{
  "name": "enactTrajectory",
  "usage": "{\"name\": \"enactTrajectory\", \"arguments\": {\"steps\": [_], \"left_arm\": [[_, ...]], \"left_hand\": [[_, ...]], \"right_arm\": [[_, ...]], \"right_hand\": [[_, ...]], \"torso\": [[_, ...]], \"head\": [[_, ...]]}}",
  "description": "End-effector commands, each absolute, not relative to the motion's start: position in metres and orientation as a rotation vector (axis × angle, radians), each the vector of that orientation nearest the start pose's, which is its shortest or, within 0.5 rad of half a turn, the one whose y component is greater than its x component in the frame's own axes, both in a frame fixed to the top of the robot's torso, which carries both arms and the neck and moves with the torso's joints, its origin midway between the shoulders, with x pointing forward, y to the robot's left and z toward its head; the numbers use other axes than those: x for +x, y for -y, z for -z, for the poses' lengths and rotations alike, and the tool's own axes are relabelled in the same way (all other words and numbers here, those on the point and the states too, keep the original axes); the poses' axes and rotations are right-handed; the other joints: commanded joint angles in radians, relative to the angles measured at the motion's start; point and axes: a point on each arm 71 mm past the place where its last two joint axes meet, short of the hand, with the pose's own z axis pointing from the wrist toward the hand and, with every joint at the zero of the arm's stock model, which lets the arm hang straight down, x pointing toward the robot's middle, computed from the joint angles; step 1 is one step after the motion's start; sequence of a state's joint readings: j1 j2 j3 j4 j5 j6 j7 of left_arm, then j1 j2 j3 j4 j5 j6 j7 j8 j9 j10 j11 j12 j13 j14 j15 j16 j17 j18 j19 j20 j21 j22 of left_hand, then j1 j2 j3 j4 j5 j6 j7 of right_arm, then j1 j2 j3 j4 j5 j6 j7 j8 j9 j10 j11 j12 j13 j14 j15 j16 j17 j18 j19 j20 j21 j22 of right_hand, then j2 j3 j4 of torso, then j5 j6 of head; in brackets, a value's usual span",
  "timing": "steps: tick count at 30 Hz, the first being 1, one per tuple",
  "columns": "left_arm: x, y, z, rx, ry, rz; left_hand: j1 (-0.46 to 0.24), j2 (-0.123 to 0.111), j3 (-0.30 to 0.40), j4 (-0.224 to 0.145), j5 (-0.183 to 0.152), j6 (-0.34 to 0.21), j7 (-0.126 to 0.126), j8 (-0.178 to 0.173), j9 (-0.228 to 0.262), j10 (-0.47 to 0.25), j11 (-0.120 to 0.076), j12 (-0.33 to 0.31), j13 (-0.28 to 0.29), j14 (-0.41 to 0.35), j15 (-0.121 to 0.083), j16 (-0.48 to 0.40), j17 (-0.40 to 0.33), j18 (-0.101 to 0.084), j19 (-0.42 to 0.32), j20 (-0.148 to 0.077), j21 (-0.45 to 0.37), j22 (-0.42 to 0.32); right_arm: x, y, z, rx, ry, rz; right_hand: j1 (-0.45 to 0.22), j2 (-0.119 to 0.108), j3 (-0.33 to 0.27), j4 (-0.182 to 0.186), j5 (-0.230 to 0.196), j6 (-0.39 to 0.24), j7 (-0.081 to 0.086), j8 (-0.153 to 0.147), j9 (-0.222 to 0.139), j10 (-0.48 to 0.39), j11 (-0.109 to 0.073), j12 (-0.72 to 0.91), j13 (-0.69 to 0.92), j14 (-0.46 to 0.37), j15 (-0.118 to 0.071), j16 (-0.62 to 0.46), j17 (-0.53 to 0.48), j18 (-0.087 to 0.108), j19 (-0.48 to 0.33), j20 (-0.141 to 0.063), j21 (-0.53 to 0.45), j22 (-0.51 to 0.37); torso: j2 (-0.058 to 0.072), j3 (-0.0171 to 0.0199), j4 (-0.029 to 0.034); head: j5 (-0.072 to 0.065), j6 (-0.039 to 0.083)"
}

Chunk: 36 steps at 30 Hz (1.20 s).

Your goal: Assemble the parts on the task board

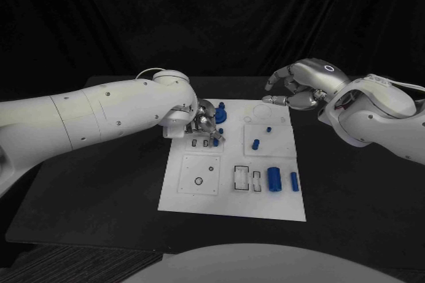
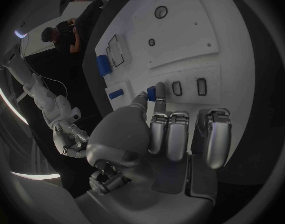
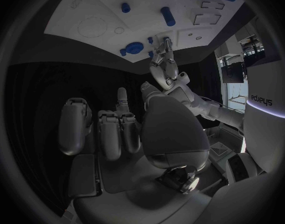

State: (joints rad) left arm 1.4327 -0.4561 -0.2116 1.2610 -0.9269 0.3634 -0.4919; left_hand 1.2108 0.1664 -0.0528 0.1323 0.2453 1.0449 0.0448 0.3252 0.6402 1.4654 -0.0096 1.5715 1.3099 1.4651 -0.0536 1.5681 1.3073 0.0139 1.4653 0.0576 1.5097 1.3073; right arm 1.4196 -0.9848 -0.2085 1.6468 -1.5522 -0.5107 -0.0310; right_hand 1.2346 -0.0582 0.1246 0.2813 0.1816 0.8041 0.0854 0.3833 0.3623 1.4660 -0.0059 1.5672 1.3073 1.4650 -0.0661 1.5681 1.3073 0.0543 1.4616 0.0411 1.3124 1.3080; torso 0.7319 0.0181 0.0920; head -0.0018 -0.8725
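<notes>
Black counter (image 1: 106,203) with dark curtains behind it, and the white task board (image 1: 232,204) lying flat in the middle. The left hand (image 1: 202,124) is down over the far left part of the board, fingers pointing at the surface. In the left wrist view its thumb and one finger (image 2: 160,92) are pinching a small blue part (image 2: 151,93) right beside two little dark-outlined rectangular slots (image 2: 189,87) (can't tell if the part is actually seated in anything or just touching the board).

The right hand (image 1: 296,86) is up above the far right corner of the board, fingers curled in with nothing in them, well apart from the parts.

Other blue pieces on the board: a round flat one (image 1: 222,116) near the far edge just beside the left hand, a short peg (image 1: 268,130) and a slightly longer one (image 1: 255,144) in the middle right area, and down toward the near right a fat cylinder (image 1: 274,178) with a thinner one (image 1: 294,181) next to it. Just left of those are a couple of rectangular outlined pockets (image 1: 241,177), and there's a square plate with two small round holes (image 1: 200,174) on the near left. A faint circle outline (image 1: 262,115) sits at the far right corner.
</notes>
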Motion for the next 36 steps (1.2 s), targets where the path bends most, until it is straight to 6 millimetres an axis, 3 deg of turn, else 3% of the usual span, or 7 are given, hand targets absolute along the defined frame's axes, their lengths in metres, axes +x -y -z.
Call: {"name": "enactTrajectory", "arguments": {"steps": [1, 15, 18, 19, 23, 27, 36], "left_arm": [[0.516, -0.092, 0.188, 0.168, -2.491, 0.469], [0.515, -0.095, 0.187, 0.16, -2.48, 0.491], [0.516, -0.097, 0.187, 0.153, -2.474, 0.497], [0.516, -0.098, 0.187, 0.149, -2.471, 0.5], [0.517, -0.1, 0.186, 0.138, -2.46, 0.509], [0.516, -0.103, 0.186, 0.129, -2.452, 0.516], [0.516, -0.111, 0.185, 0.094, -2.429, 0.518]], "left_hand": [[0.009, -0.002, 0.015, -0.004, 0.009, -0.004, -0.001, -0.007, 0.004, 0.105, -0.006, -0.001, 0.261, 0.106, -0.003, 0.003, 0.263, 0.016, 0.004, -0.001, -0.004, 0.169], [0.032, -0.034, 0.115, -0.065, 0.094, -0.004, -0.002, -0.033, 0.03, 0.105, -0.007, -0.001, 0.261, 0.106, -0.005, 0.003, 0.263, 0.016, 0.005, -0.003, -0.007, 0.171], [0.021, -0.058, 0.179, -0.087, 0.136, -0.002, -0.002, -0.038, 0.047, 0.105, -0.007, -0.001, 0.261, 0.106, -0.004, 0.003, 0.263, 0.016, 0.007, -0.003, -0.007, 0.174], [0.01, -0.073, 0.219, -0.098, 0.171, 0.001, -0.001, -0.036, 0.061, 0.105, -0.006, -0.001, 0.261, 0.106, -0.005, 0.003, 0.263, 0.016, 0.007, -0.003, -0.007, 0.175], [-0.046, -0.121, 0.364, -0.131, 0.212, 0.001, -0.002, -0.027, 0.122, 0.105, -0.006, -0.001, 0.261, 0.106, -0.004, 0.003, 0.263, 0.016, 0.011, -0.005, -0.008, 0.18], [-0.085, -0.155, 0.463, -0.163, 0.217, -0.005, 0.001, -0.022, 0.166, 0.105, -0.007, -0.001, 0.261, 0.106, -0.004, 0.003, 0.263, 0.016, 0.01, -0.003, -0.01, 0.181], [-0.11, -0.168, 0.511, -0.175, 0.219, -0.003, 0.0, -0.02, 0.192, 0.105, -0.007, -0.001, 0.261, 0.106, -0.005, 0.003, 0.263, 0.016, 0.011, -0.003, -0.011, 0.183]], "right_arm": [[0.47, 0.232, 0.121, -0.31, -1.391, -0.589], [0.471, 0.232, 0.122, -0.312, -1.395, -0.586], [0.472, 0.232, 0.122, -0.312, -1.397, -0.584], [0.472, 0.233, 0.123, -0.312, -1.397, -0.583], [0.472, 0.233, 0.123, -0.312, -1.4, -0.582], [0.472, 0.233, 0.124, -0.311, -1.403, -0.58], [0.473, 0.235, 0.124, -0.309, -1.411, -0.574]], "right_hand": [[0.014, 0.0, 0.0, -0.005, 0.005, 0.003, -0.002, 0.007, 0.002, 0.105, -0.003, 0.004, 0.263, 0.106, -0.004, 0.003, 0.263, 0.002, 0.01, 0.0, -0.005, 0.188], [0.019, 0.003, 0.001, -0.006, 0.007, 0.004, -0.002, 0.007, 0.002, 0.105, -0.002, 0.004, 0.263, 0.105, -0.003, -0.002, 0.259, 0.004, 0.007, 0.0, -0.013, 0.186], [0.019, 0.003, 0.001, -0.006, 0.007, 0.004, -0.002, 0.007, 0.002, 0.105, -0.002, 0.004, 0.263, 0.105, -0.003, -0.002, 0.259, 0.004, 0.007, 0.0, -0.013, 0.186], [0.019, 0.003, 0.0, -0.006, 0.007, 0.004, -0.001, 0.008, 0.002, 0.105, -0.002, 0.004, 0.263, 0.104, -0.003, -0.003, 0.258, 0.004, 0.006, 0.0, -0.015, 0.185], [0.019, 0.003, 0.0, -0.006, 0.007, 0.004, -0.001, 0.008, 0.002, 0.105, -0.002, 0.004, 0.263, 0.104, -0.003, -0.003, 0.258, 0.004, 0.006, 0.0, -0.015, 0.185], [0.018, 0.004, 0.0, -0.005, 0.007, 0.004, -0.001, 0.008, 0.002, 0.105, -0.002, 0.004, 0.263, 0.104, -0.003, -0.004, 0.257, 0.005, 0.005, 0.0, -0.017, 0.185], [0.018, 0.005, 0.0, -0.004, 0.006, 0.006, -0.001, 0.008, 0.003, 0.105, -0.002, 0.004, 0.263, 0.103, -0.003, -0.006, 0.255, 0.006, 0.003, 0.0, -0.021, 0.184]], "torso": [[0.0, -0.0004, -0.0002], [0.0, -0.0013, 0.0009], [0.0, -0.0011, 0.0012], [0.0, -0.0011, 0.0011], [0.0, -0.001, 0.0007], [0.0, -0.001, 0.0009], [0.0, -0.0011, 0.0005]], "head": [[0.0, 0.0], [0.005, 0.0], [0.006, 0.0], [0.007, 0.0], [0.008, 0.0], [0.009, 0.0], [0.014, 0.0]]}}
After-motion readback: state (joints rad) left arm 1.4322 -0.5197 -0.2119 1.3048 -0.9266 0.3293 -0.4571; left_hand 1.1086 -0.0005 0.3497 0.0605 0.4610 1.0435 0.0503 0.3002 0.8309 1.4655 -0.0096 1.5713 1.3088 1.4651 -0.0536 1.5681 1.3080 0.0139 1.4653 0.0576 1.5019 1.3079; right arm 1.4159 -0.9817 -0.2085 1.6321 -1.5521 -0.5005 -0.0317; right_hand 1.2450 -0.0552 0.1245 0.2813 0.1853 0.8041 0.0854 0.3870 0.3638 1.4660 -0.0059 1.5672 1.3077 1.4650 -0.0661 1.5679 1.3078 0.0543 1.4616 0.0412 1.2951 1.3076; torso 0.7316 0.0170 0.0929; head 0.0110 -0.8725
